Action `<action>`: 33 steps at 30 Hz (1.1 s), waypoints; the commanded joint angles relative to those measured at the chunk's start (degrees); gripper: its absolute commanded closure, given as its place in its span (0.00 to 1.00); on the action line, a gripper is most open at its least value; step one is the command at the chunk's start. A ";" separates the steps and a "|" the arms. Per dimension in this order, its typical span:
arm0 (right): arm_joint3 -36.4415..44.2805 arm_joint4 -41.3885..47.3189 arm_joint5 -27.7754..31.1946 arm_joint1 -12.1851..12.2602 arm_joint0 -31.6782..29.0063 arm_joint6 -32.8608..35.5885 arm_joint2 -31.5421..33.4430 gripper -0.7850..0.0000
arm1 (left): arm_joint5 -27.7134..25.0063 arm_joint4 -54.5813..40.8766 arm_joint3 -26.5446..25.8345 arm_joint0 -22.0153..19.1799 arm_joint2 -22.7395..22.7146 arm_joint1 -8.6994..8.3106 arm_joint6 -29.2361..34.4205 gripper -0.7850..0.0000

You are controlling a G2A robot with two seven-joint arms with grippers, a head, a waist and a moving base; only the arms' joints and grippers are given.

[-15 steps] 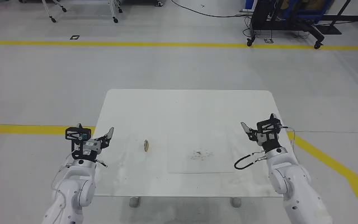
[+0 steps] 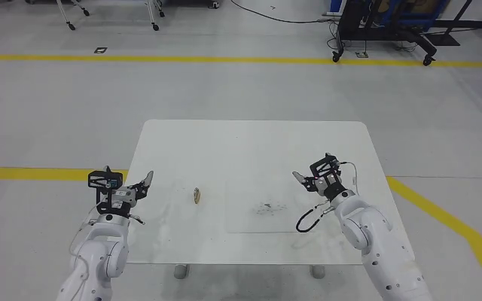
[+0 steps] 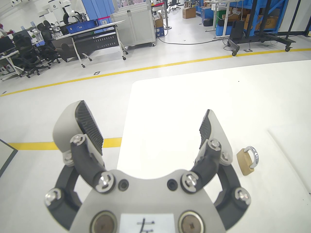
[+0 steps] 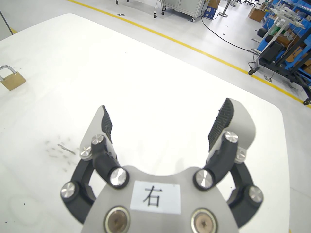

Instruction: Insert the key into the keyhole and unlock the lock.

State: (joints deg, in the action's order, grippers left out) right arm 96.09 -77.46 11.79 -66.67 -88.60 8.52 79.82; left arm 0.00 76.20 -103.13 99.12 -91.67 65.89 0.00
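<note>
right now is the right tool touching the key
Apart. The top view shows a stretch of bare table between the open right tool and the key lying on it.

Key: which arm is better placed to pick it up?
Right. The right gripper, open, is nearest the key; the left gripper sits farther off, beyond the lock.

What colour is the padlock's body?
The padlock is brass-gold, its shackle silver; the left wrist view shows it best.
</note>
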 commanded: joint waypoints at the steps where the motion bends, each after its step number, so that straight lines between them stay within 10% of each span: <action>1: -0.86 -0.88 0.59 -0.02 -0.01 1.37 -0.89 0.00 | 0.00 0.00 0.00 0.00 0.00 0.00 0.00 0.00; 6: -6.07 8.86 17.86 -0.04 2.49 -5.75 -2.81 0.00 | 0.00 0.00 0.00 0.00 0.00 0.00 0.00 0.00; 14: -14.93 -0.13 36.97 0.73 11.17 -4.84 -7.46 0.10 | 0.00 0.00 0.00 0.00 0.00 0.00 0.00 0.00; 17: -16.85 -5.42 40.18 0.90 13.50 -6.46 -9.47 0.50 | 0.00 0.00 0.00 0.00 0.00 0.00 0.00 0.00; 29: -25.56 -13.23 44.28 0.43 20.53 -9.26 -16.83 0.43 | 0.00 0.00 0.00 0.00 0.00 0.00 0.00 0.00; 33: -26.71 -14.07 44.64 0.31 21.84 -10.04 -18.30 0.57 | 0.00 0.00 0.00 0.00 0.00 0.00 0.00 0.00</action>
State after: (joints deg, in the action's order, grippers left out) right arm 69.53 -91.39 56.37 -66.35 -66.96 -1.43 61.74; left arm 0.00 76.20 -103.13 99.12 -91.67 65.89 0.00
